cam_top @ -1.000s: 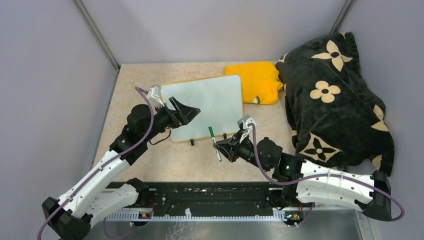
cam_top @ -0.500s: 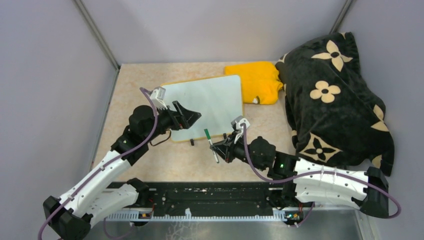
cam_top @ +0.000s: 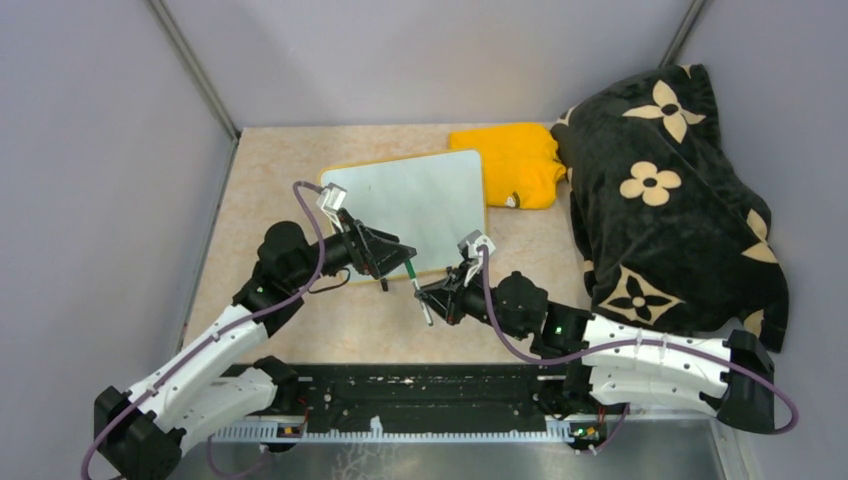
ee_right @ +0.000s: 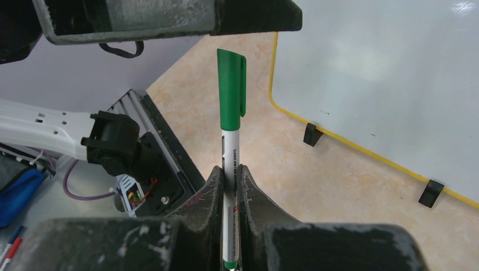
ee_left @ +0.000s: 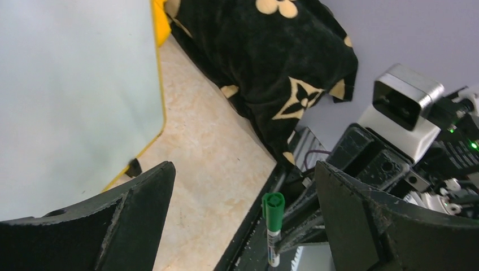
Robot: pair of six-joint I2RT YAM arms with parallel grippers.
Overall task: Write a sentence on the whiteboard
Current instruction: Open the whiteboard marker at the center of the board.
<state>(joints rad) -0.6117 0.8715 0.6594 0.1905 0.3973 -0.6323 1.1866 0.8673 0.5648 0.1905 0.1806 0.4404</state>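
The whiteboard (cam_top: 420,200) lies flat at the table's middle; its white face is blank and no green sentence shows on it. It also shows in the left wrist view (ee_left: 73,84) and in the right wrist view (ee_right: 384,73). My right gripper (cam_top: 432,295) (ee_right: 229,169) is shut on a white marker (cam_top: 418,290) (ee_right: 230,141) with its green cap (ee_right: 231,90) on, held just in front of the board's near edge. My left gripper (cam_top: 392,258) (ee_left: 244,169) is open, its jaws wide on either side of the capped end (ee_left: 274,203) without touching it.
A folded yellow cloth (cam_top: 515,160) lies at the board's right. A big black blanket with cream flowers (cam_top: 670,190) (ee_left: 265,51) fills the right side. A black rail (cam_top: 430,395) runs along the near edge. Grey walls close in the left and back.
My left gripper has swung right and nearer, off the board to the marker's cap. My right gripper has moved left with the marker toward it.
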